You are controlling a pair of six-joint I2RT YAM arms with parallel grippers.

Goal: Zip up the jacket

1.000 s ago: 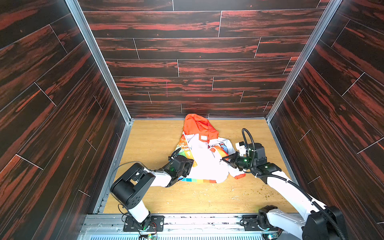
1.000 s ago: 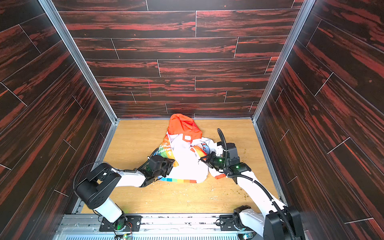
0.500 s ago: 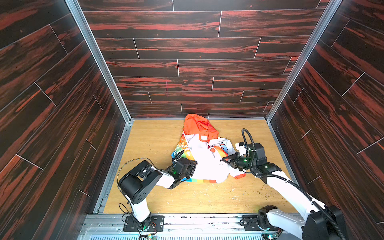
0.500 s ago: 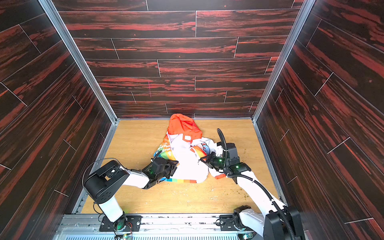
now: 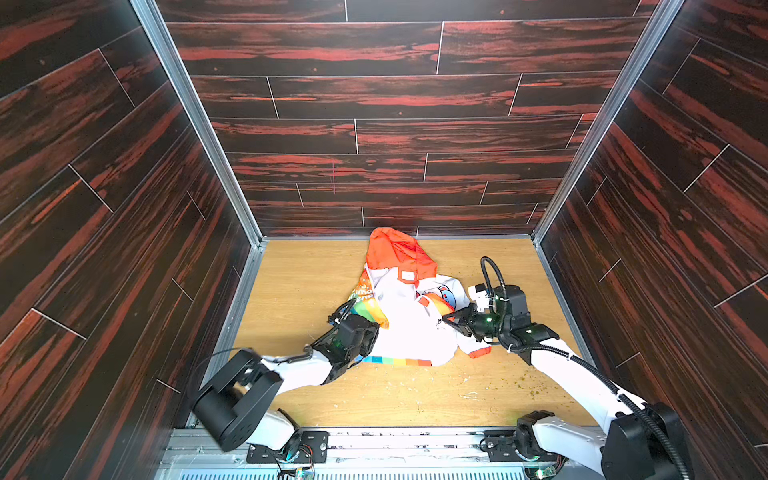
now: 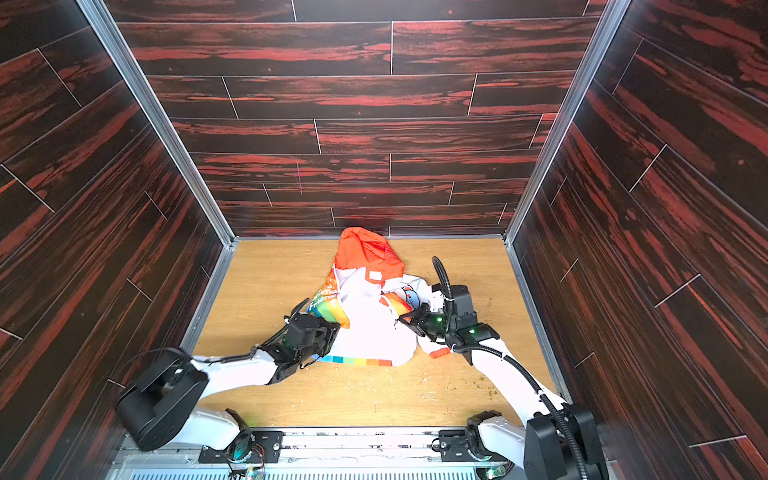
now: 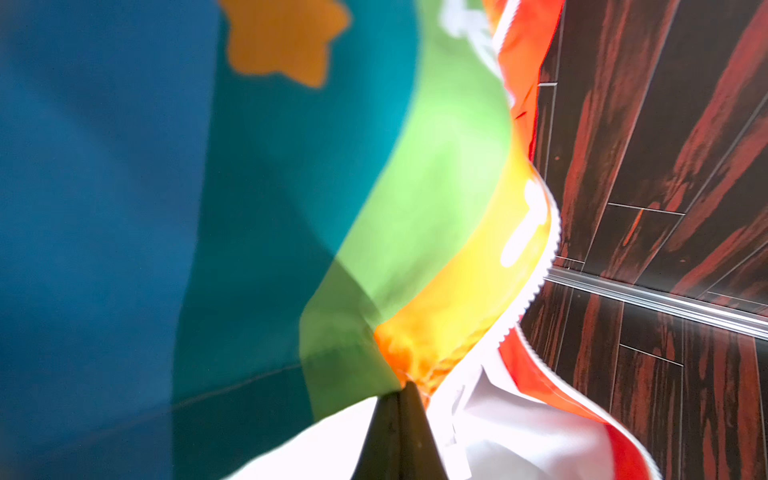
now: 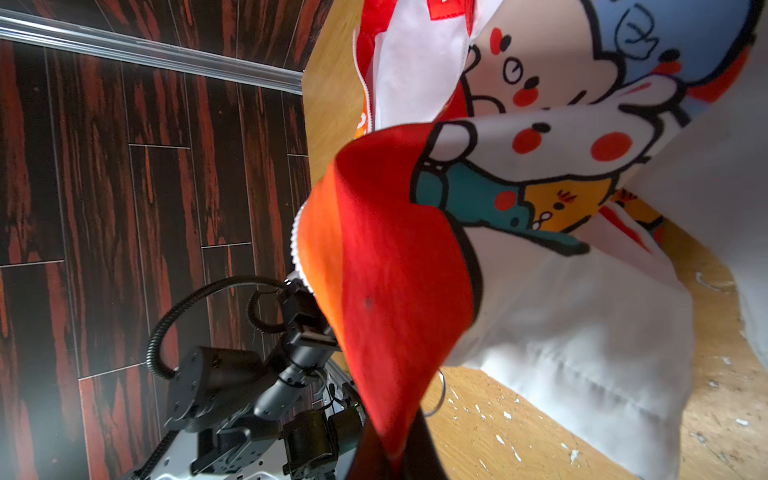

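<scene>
The jacket (image 5: 409,332) (image 6: 370,328) lies crumpled mid-floor in both top views, orange hood (image 5: 397,249) toward the back wall, rainbow hem toward the front. My left gripper (image 5: 371,330) (image 6: 330,330) sits at its left front panel. In the left wrist view this gripper (image 7: 405,388) is shut on the rainbow fabric (image 7: 436,208) beside the white zipper teeth (image 7: 536,286). My right gripper (image 5: 446,320) (image 6: 402,320) is at the jacket's right side. In the right wrist view it (image 8: 399,455) is shut on a red-orange fold (image 8: 395,270) of the other front edge, lifted off the floor.
Dark red wood walls (image 5: 124,208) close in on three sides of the light wooden floor (image 5: 299,291). A metal rail (image 5: 374,440) carries both arm bases along the front. Small crumbs (image 5: 536,388) dot the floor near the right arm. The left arm (image 8: 232,386) shows in the right wrist view.
My left gripper has gone from open to shut on the jacket's rainbow front panel, and its arm has shifted at the elbow. The right gripper has kept its hold and place.
</scene>
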